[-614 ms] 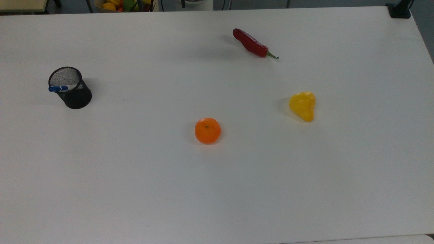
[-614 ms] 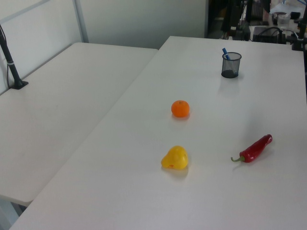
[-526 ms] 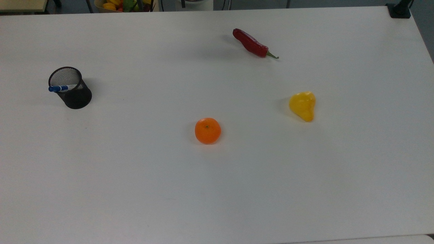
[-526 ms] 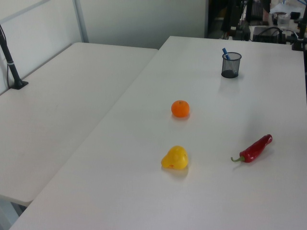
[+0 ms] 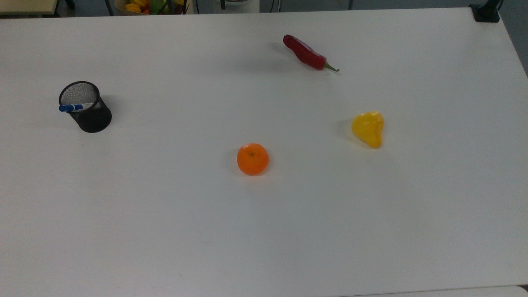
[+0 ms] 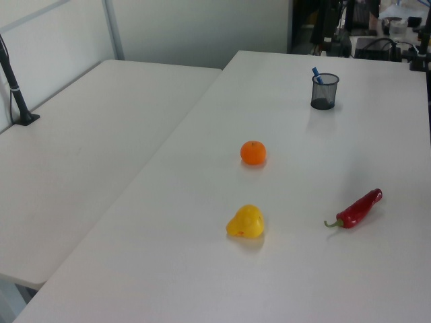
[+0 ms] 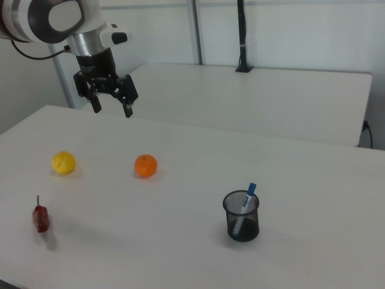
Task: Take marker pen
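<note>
- White table (image 6: 202,269) stood beside a second white table (image 6: 81,155), edges nearly touching.
- Black post (image 7: 242,36) clamped at second table's far edge.
- Pale wall panels (image 6: 202,27) behind.

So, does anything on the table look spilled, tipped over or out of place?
Nothing stands out. The cup stands upright with the marker leaning inside. The orange, pepper and yellow fruit lie apart, intact. The open gripper hangs high above them.
</note>
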You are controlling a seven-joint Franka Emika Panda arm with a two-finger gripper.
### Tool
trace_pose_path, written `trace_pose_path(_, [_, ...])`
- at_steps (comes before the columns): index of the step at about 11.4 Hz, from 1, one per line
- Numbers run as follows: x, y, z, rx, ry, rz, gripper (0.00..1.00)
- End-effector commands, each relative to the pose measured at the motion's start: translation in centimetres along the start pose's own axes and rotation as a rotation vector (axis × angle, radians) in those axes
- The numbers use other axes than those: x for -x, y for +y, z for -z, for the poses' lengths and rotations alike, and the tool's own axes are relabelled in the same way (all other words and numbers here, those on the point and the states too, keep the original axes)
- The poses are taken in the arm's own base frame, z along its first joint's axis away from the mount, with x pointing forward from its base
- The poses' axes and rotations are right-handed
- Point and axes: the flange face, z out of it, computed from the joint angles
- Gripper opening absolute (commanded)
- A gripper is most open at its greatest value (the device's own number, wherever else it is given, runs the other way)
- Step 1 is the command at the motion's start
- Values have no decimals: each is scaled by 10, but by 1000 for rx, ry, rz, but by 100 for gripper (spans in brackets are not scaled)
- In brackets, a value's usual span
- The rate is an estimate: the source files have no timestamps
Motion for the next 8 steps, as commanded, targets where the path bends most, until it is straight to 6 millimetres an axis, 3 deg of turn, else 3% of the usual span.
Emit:
trace_pose_path(1, [6,-1,2,-3,9,7,100])
trace_pose_path(6, [7,3,4,14,9,10,100])
trace_pose_path(8, [8,24,6,22,19,-21,100])
